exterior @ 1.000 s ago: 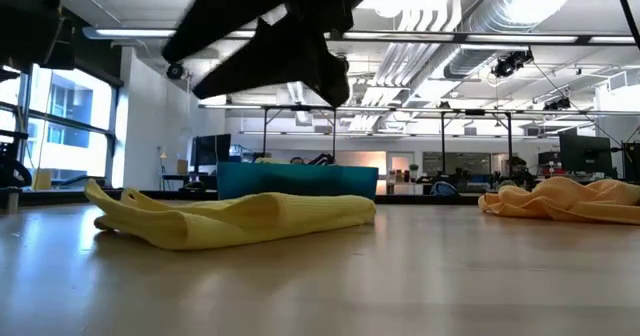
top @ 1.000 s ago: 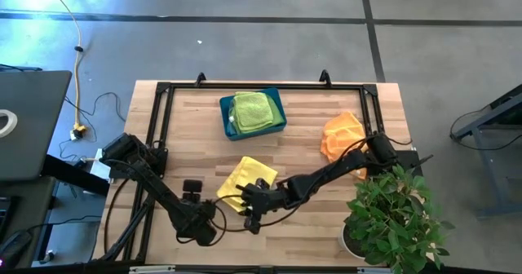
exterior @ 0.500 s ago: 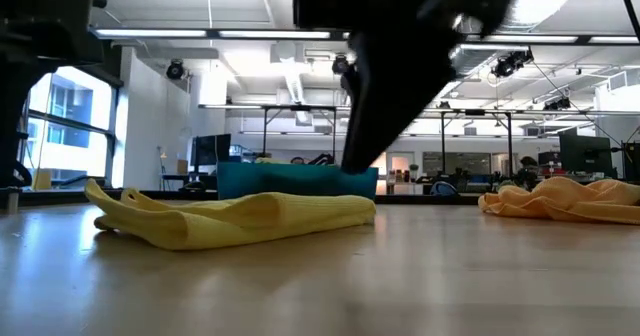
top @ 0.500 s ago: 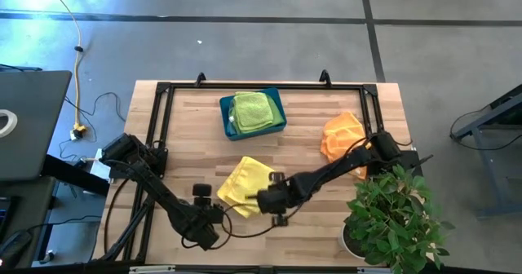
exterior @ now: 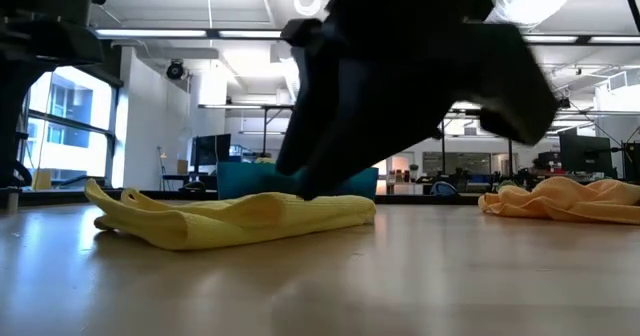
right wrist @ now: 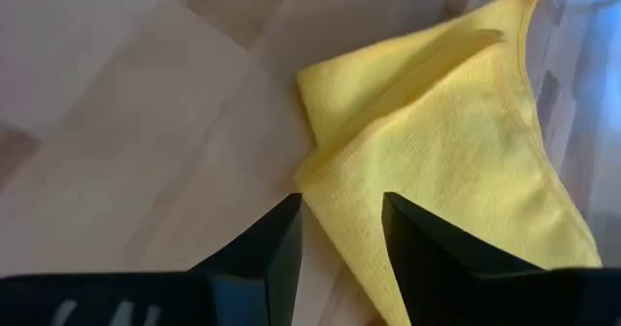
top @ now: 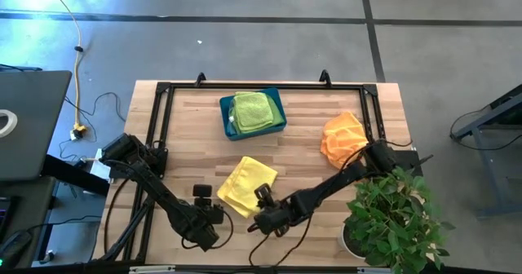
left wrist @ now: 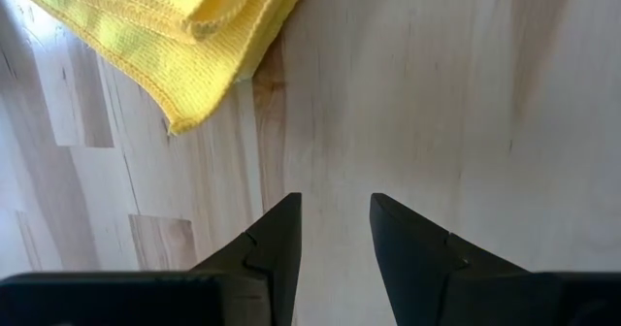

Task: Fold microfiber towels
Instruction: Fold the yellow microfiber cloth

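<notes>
Your yellow towel [top: 246, 184] lies folded on the wooden table [top: 310, 143], its long axis running diagonally. The right gripper [top: 265, 199], fingers parted and empty, sits just off the towel's near corner, so it looks best placed for the next pinch. The left gripper [top: 205, 202], also released and holding nothing, waits beside the opposite corner.

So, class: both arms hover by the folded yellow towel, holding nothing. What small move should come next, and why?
Probably the right gripper should ease forward to the yellow towel and pick it up for the teal bin. The towel already lies folded, its corner sits just ahead of the open fingers, and a folded green towel is already in the bin. The left gripper is open over bare wood.
</notes>
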{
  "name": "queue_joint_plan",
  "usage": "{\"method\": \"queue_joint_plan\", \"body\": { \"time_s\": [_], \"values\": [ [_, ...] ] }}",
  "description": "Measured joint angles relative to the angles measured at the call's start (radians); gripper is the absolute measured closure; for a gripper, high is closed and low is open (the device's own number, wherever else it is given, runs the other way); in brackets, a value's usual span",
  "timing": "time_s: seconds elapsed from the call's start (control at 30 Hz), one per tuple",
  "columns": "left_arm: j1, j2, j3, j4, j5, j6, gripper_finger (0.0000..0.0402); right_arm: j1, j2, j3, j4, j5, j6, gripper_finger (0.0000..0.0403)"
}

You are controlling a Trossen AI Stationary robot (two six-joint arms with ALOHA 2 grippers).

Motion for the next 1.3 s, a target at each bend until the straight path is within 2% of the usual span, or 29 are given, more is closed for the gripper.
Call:
{"method": "queue_joint_plan", "body": {
  "time_s": [0.3,0.4,0.6,0.67,0.8,1.0,1.17,1.3],
  "values": [
    [0.0,0.0,0.0,0.006,0.0,-0.021,0.0287,-0.012,0.071,0.001,0.073,0.006,0.024,0.0271],
    [0.0,0.0,0.0,0.006,0.001,-0.02,0.0287,-0.008,0.072,0.001,0.074,0.01,0.052,0.0299],
    [0.0,0.0,0.0,0.004,0.001,-0.02,0.0287,0.007,0.068,0.0,0.072,0.007,0.055,0.0384],
    [0.0,0.0,0.0,0.005,0.001,-0.02,0.0287,0.008,0.068,0.0,0.072,0.001,0.056,0.0397],
    [0.0,0.0,0.0,0.004,0.001,-0.02,0.0287,0.005,0.068,0.035,0.063,0.001,0.09,0.0391],
    [0.0,0.0,0.0,0.004,0.004,-0.02,0.0287,-0.018,0.066,0.16,0.061,0.037,0.178,0.04],
    [0.0,0.0,0.0,0.004,0.004,-0.02,0.0287,-0.04,0.066,0.232,0.058,0.041,0.311,0.0401],
    [0.0,0.0,0.0,0.004,0.004,-0.02,0.0287,-0.052,0.067,0.237,0.104,0.05,0.412,0.0401]
  ]
}}
